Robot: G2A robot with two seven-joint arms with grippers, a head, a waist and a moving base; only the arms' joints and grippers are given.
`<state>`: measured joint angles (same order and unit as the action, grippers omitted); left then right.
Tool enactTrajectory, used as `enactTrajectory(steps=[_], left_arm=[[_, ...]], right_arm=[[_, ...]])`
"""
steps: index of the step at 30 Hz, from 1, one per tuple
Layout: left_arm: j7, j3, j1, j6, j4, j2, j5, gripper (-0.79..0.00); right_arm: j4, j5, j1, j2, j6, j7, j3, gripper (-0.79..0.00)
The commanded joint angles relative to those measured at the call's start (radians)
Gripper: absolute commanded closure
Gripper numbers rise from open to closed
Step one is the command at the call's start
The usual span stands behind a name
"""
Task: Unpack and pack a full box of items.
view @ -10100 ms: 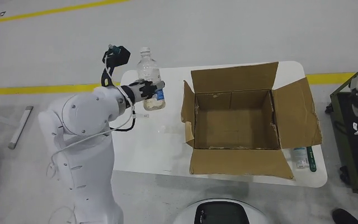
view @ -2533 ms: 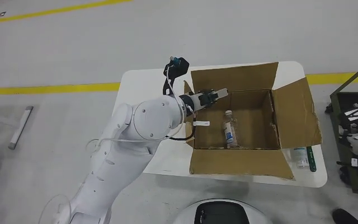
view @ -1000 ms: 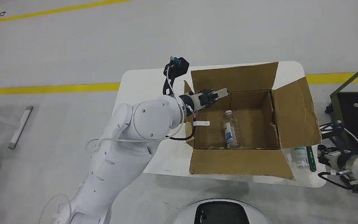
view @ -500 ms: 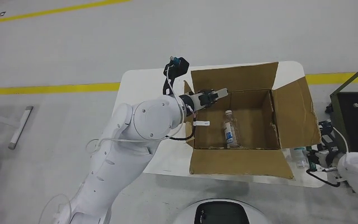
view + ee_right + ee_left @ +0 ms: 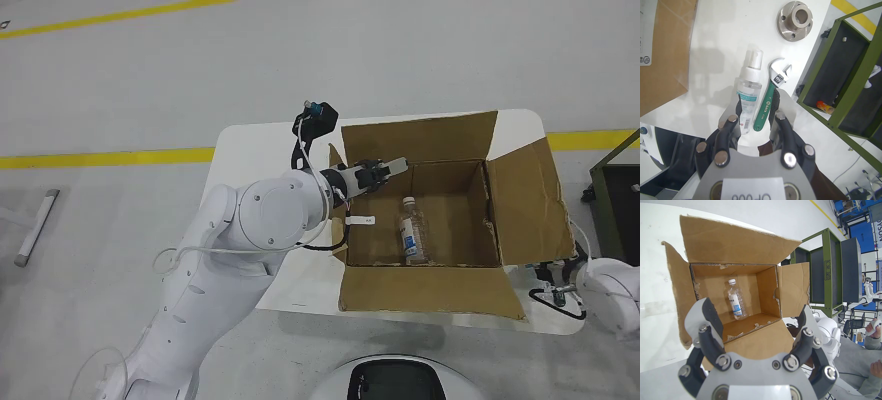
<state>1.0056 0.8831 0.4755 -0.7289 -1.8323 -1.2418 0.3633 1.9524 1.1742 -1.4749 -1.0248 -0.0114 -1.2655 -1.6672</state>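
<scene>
An open cardboard box (image 5: 520,200) stands on the white table (image 5: 250,150). A clear water bottle (image 5: 410,230) (image 5: 735,302) lies on its side on the box floor. My left gripper (image 5: 385,170) (image 5: 755,308) hangs open above the box's left rim, holding nothing. At the table's front right corner my right gripper (image 5: 550,290) (image 5: 758,102) is open just above a clear spray bottle (image 5: 749,89) and a green-handled adjustable wrench (image 5: 766,106), which lie side by side between its fingers.
A metal flange (image 5: 795,23) sits on the table beyond the wrench. The box's right flap (image 5: 664,47) overhangs the table beside the spray bottle. A green cart (image 5: 615,210) (image 5: 838,85) stands close to the table's right edge.
The water bottle went from my left gripper into the box. In the last second my right arm came in from the right edge to the table's front right corner; the left arm stayed still.
</scene>
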Motion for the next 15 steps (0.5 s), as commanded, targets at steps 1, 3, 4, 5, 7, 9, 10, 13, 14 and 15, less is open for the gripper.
enactTrajectory(steps=[1, 3, 4, 5, 7, 9, 10, 13, 14, 15], left_arm=[[0.000, 0.000, 0.000, 0.000, 0.000, 0.000, 0.000, -0.785], [0.000, 0.000, 0.000, 0.000, 0.000, 0.000, 0.000, -0.785], [0.000, 0.000, 0.000, 0.000, 0.000, 0.000, 0.000, -0.785], [0.000, 0.000, 0.000, 0.000, 0.000, 0.000, 0.000, -0.785], [0.000, 0.000, 0.000, 0.000, 0.000, 0.000, 0.000, -0.785], [0.000, 0.000, 0.000, 0.000, 0.000, 0.000, 0.000, -0.785], [0.000, 0.000, 0.000, 0.000, 0.000, 0.000, 0.000, -0.785], [0.000, 0.000, 0.000, 0.000, 0.000, 0.000, 0.000, -0.785], [0.000, 0.000, 0.000, 0.000, 0.000, 0.000, 0.000, -0.785], [0.000, 0.000, 0.000, 0.000, 0.000, 0.000, 0.000, -0.785]], right_arm=[[-0.009, 0.008, 0.006, 0.000, -0.001, -0.003, 0.010, -0.366], [-0.015, 0.015, 0.010, -0.001, 0.000, -0.003, 0.018, -0.366], [-0.018, 0.016, 0.011, -0.001, 0.000, -0.002, 0.020, -0.363], [-0.021, 0.016, 0.013, -0.001, -0.001, -0.001, 0.022, -0.363], [-0.025, 0.016, 0.015, -0.001, -0.003, -0.003, 0.026, -0.363], [-0.029, 0.018, 0.015, -0.001, -0.004, -0.003, 0.030, -0.360], [-0.030, 0.018, 0.016, -0.002, -0.004, -0.003, 0.032, -0.363], [-0.032, 0.017, 0.017, -0.002, -0.007, -0.006, 0.039, -0.363], [-0.032, 0.016, 0.017, -0.002, -0.009, -0.008, 0.040, -0.360], [-0.033, 0.016, 0.017, -0.002, -0.009, -0.008, 0.042, -0.360]])
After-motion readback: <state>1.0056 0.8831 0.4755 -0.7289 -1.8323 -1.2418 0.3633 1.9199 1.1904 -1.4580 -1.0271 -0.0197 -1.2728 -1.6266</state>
